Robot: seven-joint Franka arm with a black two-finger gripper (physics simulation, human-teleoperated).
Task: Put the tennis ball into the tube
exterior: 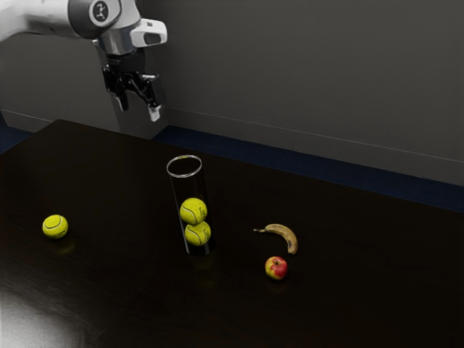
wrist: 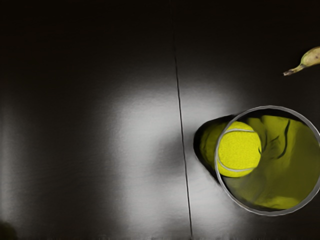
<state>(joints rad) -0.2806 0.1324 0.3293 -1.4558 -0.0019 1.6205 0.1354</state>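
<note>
High over the table's far side, my gripper [exterior: 138, 109] stands open and empty, pointing down, its two fingers apart. Below it and toward the exterior view's right, the clear tube [exterior: 185, 175] is upright with its mouth up. Two tennis balls are stacked inside, the upper ball [exterior: 193, 211] resting on the lower ball [exterior: 197, 234]. A loose tennis ball [exterior: 55, 227] lies on the table at the exterior view's left. In the wrist view I look down into the tube [wrist: 270, 213], with a ball [wrist: 239, 150] visible through its mouth.
On the dark table [exterior: 130, 290], a banana [exterior: 281, 233] and a red-yellow apple [exterior: 276, 267] lie beyond the tube toward the exterior view's right. The banana [wrist: 311, 57] appears near the tube in the wrist view too. A grey wall [exterior: 304, 72] stands behind the table.
</note>
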